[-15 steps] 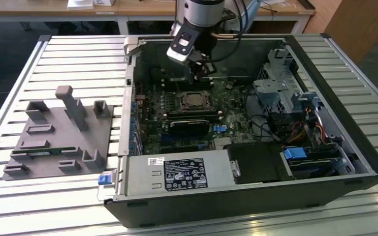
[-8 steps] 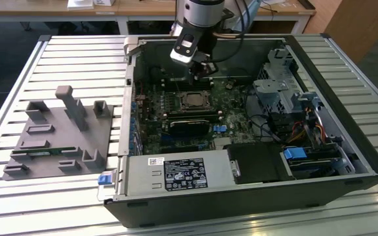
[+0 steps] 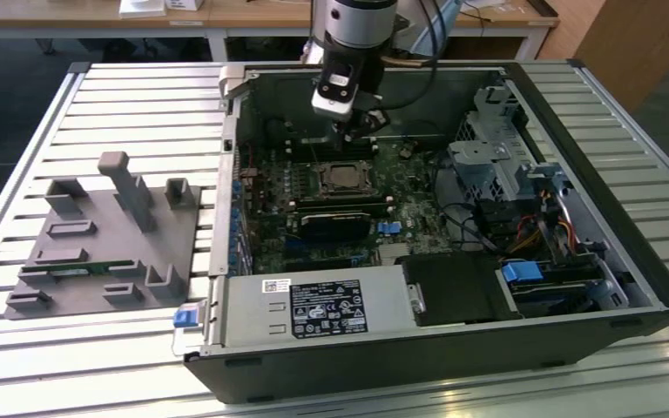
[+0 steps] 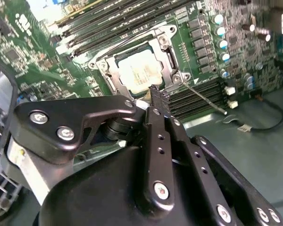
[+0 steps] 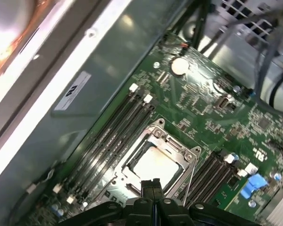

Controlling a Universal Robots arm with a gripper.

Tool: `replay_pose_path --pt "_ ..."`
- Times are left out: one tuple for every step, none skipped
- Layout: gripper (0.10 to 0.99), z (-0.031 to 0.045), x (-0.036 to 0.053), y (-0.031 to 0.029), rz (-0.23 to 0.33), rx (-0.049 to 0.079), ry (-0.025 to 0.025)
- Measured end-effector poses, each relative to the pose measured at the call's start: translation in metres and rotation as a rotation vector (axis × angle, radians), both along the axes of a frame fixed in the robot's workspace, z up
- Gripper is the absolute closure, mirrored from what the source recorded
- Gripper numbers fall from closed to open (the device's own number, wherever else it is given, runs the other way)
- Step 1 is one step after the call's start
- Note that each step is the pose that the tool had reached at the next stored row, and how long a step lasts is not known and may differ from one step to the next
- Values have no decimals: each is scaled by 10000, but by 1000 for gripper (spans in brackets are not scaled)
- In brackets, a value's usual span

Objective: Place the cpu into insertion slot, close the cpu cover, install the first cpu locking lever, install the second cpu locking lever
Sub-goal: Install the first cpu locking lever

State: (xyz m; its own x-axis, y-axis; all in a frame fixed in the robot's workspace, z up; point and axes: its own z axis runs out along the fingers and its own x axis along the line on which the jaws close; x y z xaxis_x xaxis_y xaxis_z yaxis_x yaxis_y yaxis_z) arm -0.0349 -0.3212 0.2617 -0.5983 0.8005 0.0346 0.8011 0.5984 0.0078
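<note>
Cpu [image 5: 153, 165] sits in insertion slot [image 5: 132, 158], cpu cover [image 5: 177, 147] down; end effector [image 5: 151, 183] pressed together.

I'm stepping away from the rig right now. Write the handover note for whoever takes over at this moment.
Arm: the gripper is shut and holds nothing. It is close by the socket's edge, and contact is unclear.
Things: the cpu sits in the insertion slot. The cpu cover looks down around it.
Done: cpu placed, cover apparently closed.
Left: both locking levers. One lever juts free beside the socket, seemingly unlatched.
</note>
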Motion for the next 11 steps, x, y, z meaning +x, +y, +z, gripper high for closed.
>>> replay_pose_path --pt "980 0 0 0 160 0 -3" --pt "980 0 0 0 318 0 -7" --pt "980 0 0 0 490 1 -11" --pt "980 0 0 0 643 2 -20" --pt "980 -1 0 0 771 3 -42" --pt "980 -1 0 0 876 2 -84" --pt "980 0 0 0 959 -3 -149" --pt "980 0 0 0 1040 -4 -223" --pt "980 -1 0 0 1130 2 -267" --pt "980 -1 1 0 1249 28 -278" --pt "980 -1 0 0 1373 60 -282"
